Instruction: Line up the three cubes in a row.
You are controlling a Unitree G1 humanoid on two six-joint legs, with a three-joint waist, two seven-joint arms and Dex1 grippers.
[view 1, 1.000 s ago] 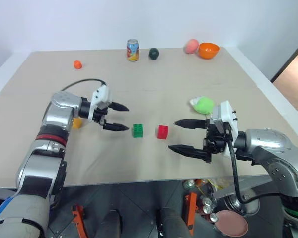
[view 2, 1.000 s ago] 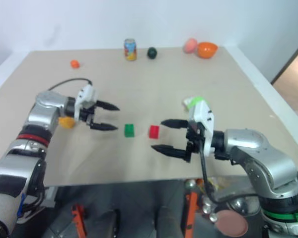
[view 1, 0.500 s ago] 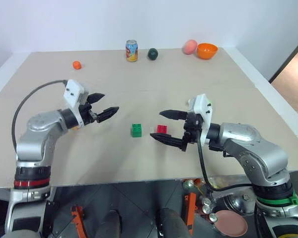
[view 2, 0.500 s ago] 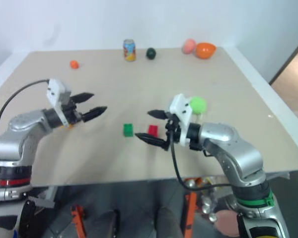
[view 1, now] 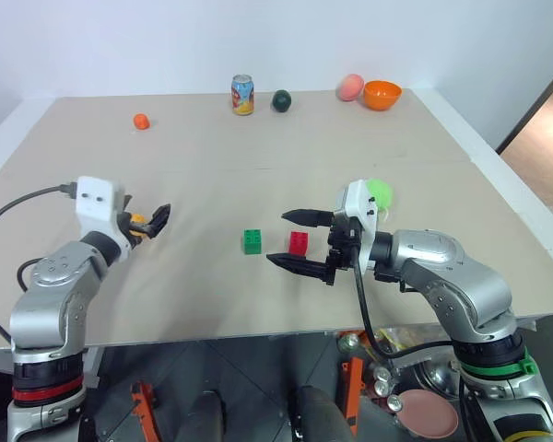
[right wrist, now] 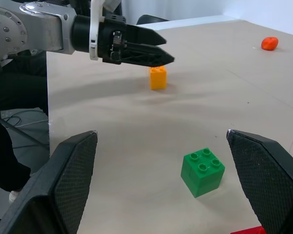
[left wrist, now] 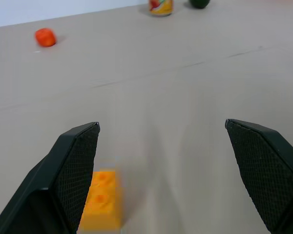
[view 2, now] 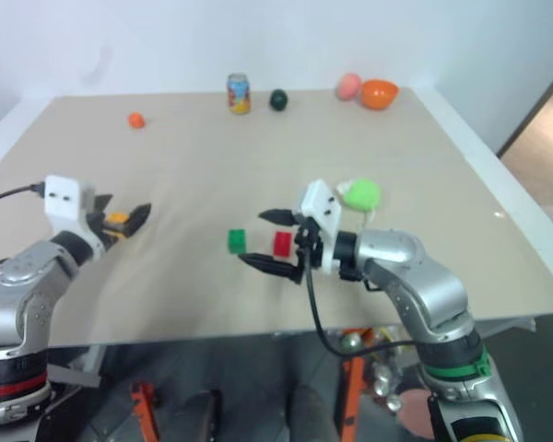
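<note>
The green cube (view 1: 252, 241) and the red cube (view 1: 299, 243) sit side by side at mid-table, a small gap between them. My right gripper (view 1: 278, 238) points toward the left, open, its two fingers straddling the red cube without closing on it; the green cube (right wrist: 202, 171) lies just past its tips. The yellow-orange cube (left wrist: 101, 199) stands further left, close beside one finger of my open left gripper (left wrist: 161, 126). The left gripper (view 1: 153, 221) points forward and holds nothing.
Along the far edge stand a soda can (view 1: 243, 94), a dark ball (view 1: 281, 99), a pink object (view 1: 350, 87) and an orange bowl (view 1: 382, 93). A small orange ball (view 1: 141, 121) lies far left. A green plush toy (view 1: 379, 192) sits behind my right wrist.
My left arm has swung left and back, turning its gripper from pointing right to pointing forward at the yellow-orange cube. My right gripper moved left until its fingers straddle the red cube.
</note>
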